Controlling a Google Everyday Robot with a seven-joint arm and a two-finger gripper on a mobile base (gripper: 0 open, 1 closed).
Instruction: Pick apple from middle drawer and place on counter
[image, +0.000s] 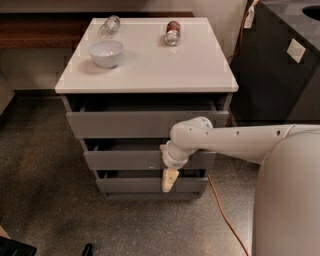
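Note:
The apple is out of view. The middle drawer (125, 160) is the medium grey front between a taller one above and a narrower one below, with a dark gap above its top edge. The counter (150, 60) is the glossy pale slab on top of the cabinet. My gripper (169, 181) hangs pointing down in front of the cabinet, at the lower edge of the middle drawer's front and over the bottom drawer (130, 185). The white arm (235, 140) reaches in from the right.
On the counter stand a white bowl (106, 52), a clear bottle lying down (110, 24) and a red-labelled can (173, 32). A dark cabinet (280, 65) stands to the right. An orange cable (225, 215) runs over the speckled floor. A dark wooden ledge (35, 30) lies behind on the left.

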